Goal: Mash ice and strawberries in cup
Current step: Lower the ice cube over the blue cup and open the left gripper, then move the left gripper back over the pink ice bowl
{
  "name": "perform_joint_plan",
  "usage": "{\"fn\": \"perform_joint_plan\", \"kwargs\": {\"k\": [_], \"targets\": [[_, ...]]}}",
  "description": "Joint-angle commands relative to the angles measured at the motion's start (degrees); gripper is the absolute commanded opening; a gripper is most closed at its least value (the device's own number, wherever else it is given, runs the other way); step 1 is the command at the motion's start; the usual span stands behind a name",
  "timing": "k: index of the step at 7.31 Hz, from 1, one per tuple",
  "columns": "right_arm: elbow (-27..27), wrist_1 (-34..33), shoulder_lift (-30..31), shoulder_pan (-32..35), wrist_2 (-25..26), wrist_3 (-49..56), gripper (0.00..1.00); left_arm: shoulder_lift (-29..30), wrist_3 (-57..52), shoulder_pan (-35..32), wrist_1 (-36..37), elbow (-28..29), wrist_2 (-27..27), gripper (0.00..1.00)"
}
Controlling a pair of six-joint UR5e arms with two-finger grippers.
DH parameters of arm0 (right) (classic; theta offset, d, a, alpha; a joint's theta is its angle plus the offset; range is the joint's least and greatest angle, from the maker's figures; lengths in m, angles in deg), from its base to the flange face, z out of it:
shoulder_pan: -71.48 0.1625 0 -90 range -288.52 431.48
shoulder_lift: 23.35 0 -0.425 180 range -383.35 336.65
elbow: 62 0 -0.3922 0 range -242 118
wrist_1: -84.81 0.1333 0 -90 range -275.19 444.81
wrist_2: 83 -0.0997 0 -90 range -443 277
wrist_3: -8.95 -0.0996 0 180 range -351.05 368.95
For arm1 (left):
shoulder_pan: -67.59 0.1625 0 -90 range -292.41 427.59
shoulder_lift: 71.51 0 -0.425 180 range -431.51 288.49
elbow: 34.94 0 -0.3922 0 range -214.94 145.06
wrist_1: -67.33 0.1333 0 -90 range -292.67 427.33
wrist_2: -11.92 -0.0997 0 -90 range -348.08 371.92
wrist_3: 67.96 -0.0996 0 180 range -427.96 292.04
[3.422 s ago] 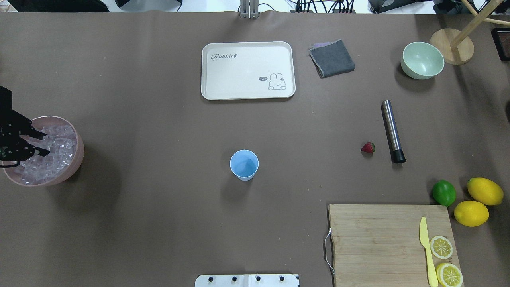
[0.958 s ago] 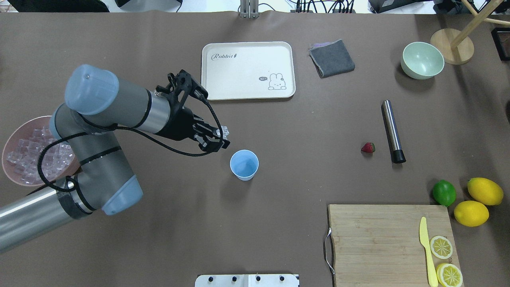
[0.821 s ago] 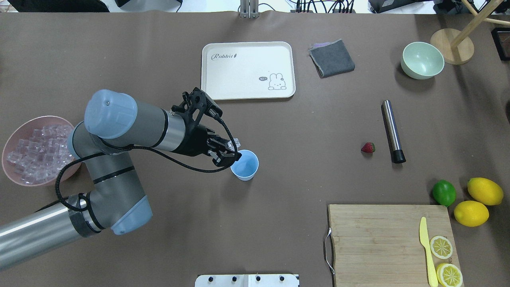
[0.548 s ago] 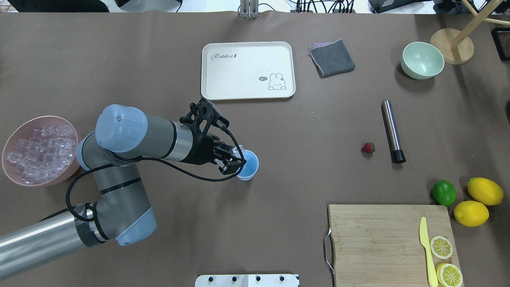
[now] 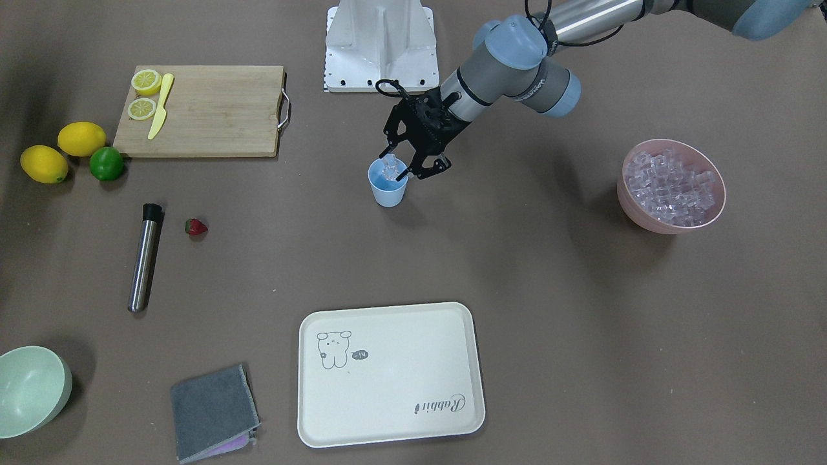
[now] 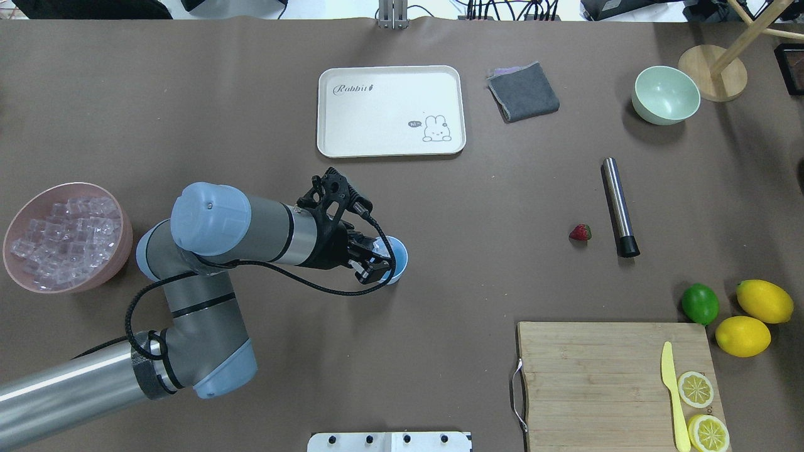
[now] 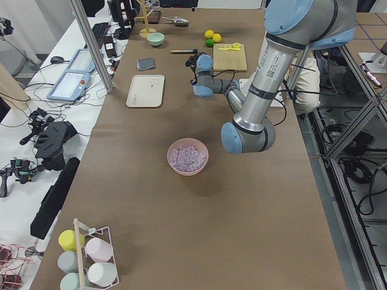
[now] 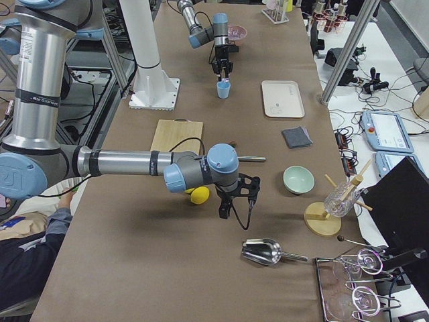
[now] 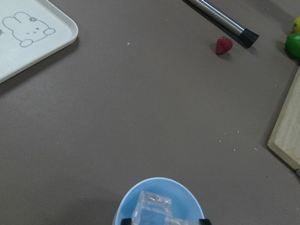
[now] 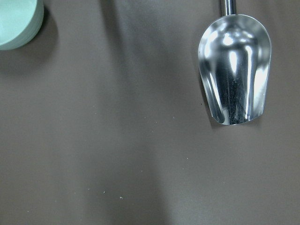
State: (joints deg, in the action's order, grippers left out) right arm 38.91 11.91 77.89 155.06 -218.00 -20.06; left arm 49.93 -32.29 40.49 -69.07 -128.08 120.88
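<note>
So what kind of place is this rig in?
Most likely a robotics lab staged as a drink bar, not a kitchen: teach pendants on the side desk, aluminium frame posts, and a paper-covered table with props like the bowl of ice and cutting board.

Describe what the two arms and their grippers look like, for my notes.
Both arms share one build: the left arm and right arm are silver-grey metal tubes joined by rounded grey housings with light-blue caps. A black cable loops loosely along the left arm's wrist. The left gripper and right gripper are black, with open, skeletal linkage frames and two slim fingers.
</note>
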Motion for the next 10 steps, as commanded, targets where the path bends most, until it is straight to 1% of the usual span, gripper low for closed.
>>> {"fn": "perform_joint_plan", "kwargs": {"k": [1, 2, 5, 6, 7, 8, 9, 10], "targets": [[0.0, 0.0, 0.1, 0.0, 0.0, 0.0, 1.00, 0.0, -0.1, 0.4, -1.4, 0.4, -0.7, 0.30], [-0.1, 0.0, 0.1, 0.0, 0.0, 0.0, 1.00, -0.1, -0.1, 0.4, -3.9, 1.5, -0.7, 0.96], [-0.2, 0.0, 0.0, 0.0, 0.0, 0.0, 1.00, 0.0, -0.2, -1.1, -4.4, 1.2, -0.4, 0.97], [-0.2, 0.0, 0.0, 0.0, -0.1, 0.0, 1.00, 0.0, -0.6, -4.0, -4.4, 0.7, 1.8, 0.97], [-0.3, -0.1, -0.1, 0.0, -0.1, 0.0, 1.00, -0.4, -1.3, -9.4, -3.9, 1.2, 9.8, 0.97], [-0.4, -0.1, -0.1, 0.0, -0.3, -0.1, 1.00, -2.6, -6.3, -14.1, -4.2, 1.4, 15.7, 0.97], [-0.4, -0.1, 0.0, 0.0, -0.6, -0.1, 1.00, -5.5, -13.3, -16.8, -4.4, 1.2, 17.3, 0.97], [-0.4, -0.1, 0.3, 0.0, -0.7, 0.0, 1.00, -7.8, -16.6, -19.9, -4.4, 1.1, 20.6, 0.97]]}}
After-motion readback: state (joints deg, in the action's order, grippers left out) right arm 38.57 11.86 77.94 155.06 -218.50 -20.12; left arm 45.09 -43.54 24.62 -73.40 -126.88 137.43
